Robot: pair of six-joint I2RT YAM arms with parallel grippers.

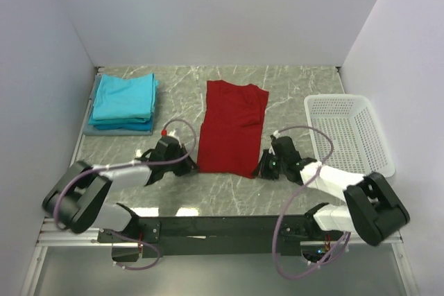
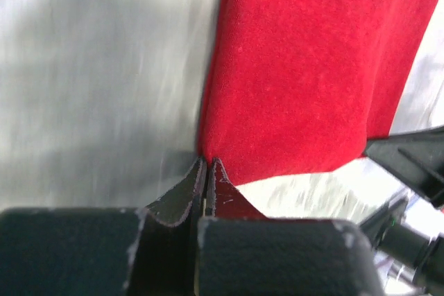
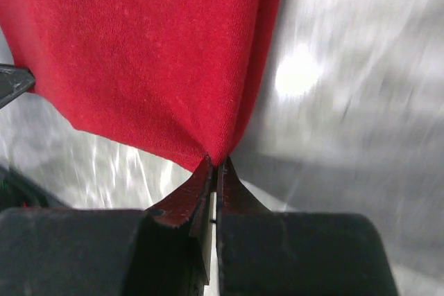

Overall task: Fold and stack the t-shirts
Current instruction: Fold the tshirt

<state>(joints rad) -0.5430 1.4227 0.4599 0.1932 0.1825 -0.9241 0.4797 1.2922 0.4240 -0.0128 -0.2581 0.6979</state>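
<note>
Marble desk (image 1: 291,84) w/ red shirt (image 1: 232,126) laid flat at center. White basket (image 1: 350,129) on right side, apart from it. Teal shirts (image 1: 125,100) folded & stacked at far left. Left tool (image 1: 191,166) pinches red shirt's near-left corner, right tool (image 1: 263,168) its near-right corner, both clamped tight on cloth.
</note>
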